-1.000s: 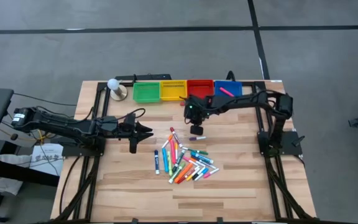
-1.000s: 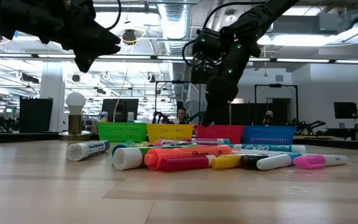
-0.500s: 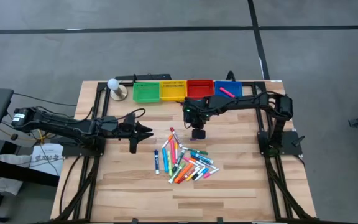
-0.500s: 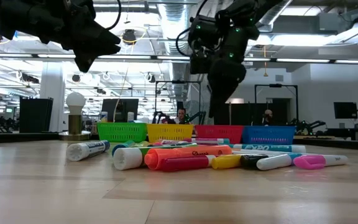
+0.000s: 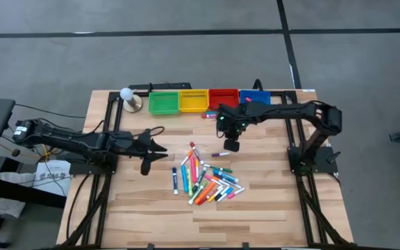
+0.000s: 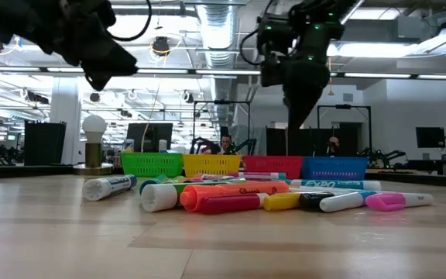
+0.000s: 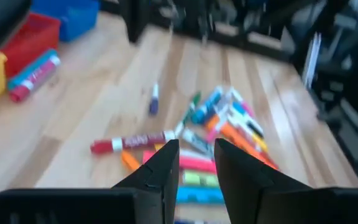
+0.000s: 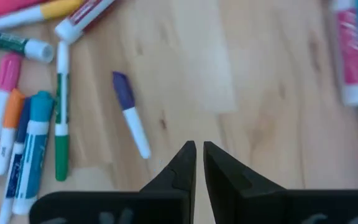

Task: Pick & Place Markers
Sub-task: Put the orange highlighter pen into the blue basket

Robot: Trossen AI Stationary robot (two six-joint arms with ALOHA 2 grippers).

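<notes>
While its fingers stand nearly closed on nothing, the right gripper [image 5: 232, 145] hangs above the table between the row of bins and the heap of markers [image 5: 205, 177]. Its wrist view shows the two dark fingertips [image 8: 185, 157] almost together with bare wood beneath them and no pen between them. Just beside it on the table lies a lone purple-capped marker [image 8: 131, 114], apart from the heap; seen from above, this purple marker sits a little toward the heap from the gripper. On the far side of the gripper, a pink marker [image 8: 347, 57] rests on the wood close to the bins rather than inside one.

Most of the work appears still to be done: the bulk of the pens lie in a loose pile on the table's middle, and of the green bin [image 5: 162, 103], yellow bin [image 5: 193, 101], red bin [image 5: 223, 98] and blue bin, the blue bin [image 5: 255, 98] can be seen from above to hold another pink marker.

Across the table the left gripper [image 5: 146, 146] waits, its fingers [image 7: 161, 172] slightly apart and holding nothing, pointed toward the heap.
</notes>
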